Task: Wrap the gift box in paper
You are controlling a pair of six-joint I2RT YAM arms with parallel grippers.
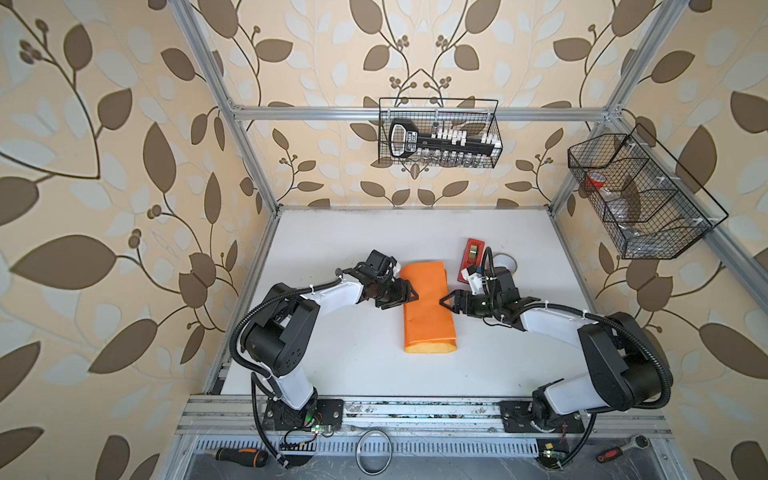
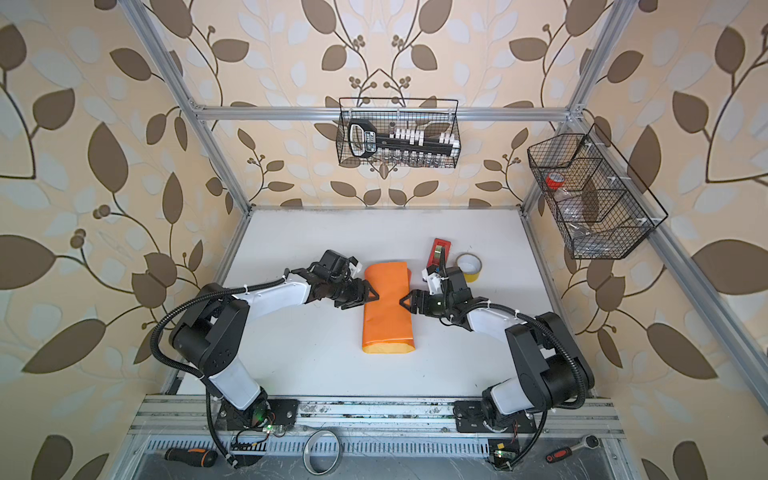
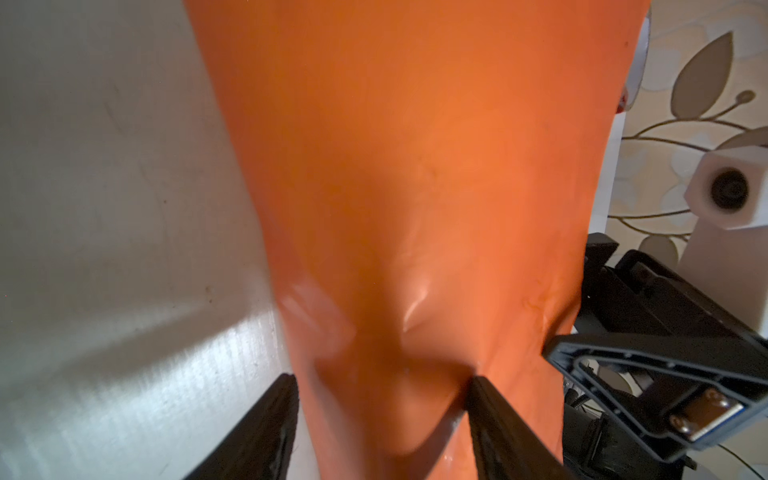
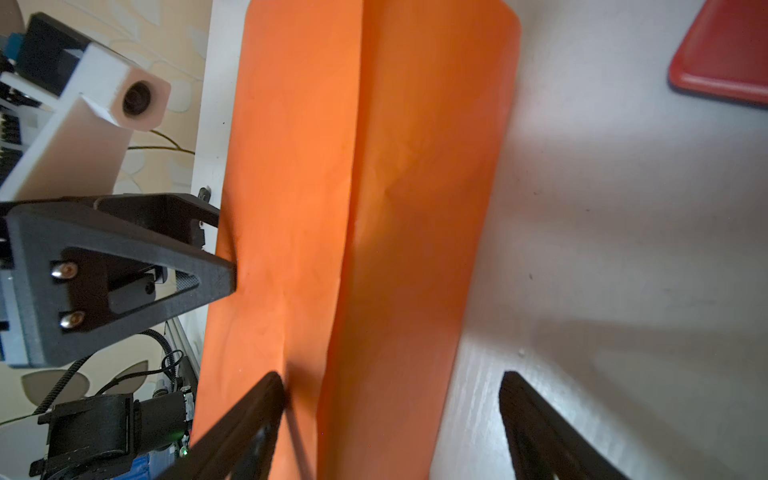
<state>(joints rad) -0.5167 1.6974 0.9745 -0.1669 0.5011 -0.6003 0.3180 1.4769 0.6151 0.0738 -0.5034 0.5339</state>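
**A:** Where is the wrapping?

**B:** The large thin paper, glossy orange outside, lies folded into a long bundle mid-way on the white table. Its yellow-tan side shows at the near end. The gift box is hidden.

**A:** And the grippers?

**B:** The black left gripper meets the bundle's left edge, jaws spread, one fingertip denting the paper. The black right gripper stands wide at the right edge, one finger on paper and the other over table.

**A:** Beyond?

**B:** A narrow red tape dispenser, with a yellow tape roll beside it.
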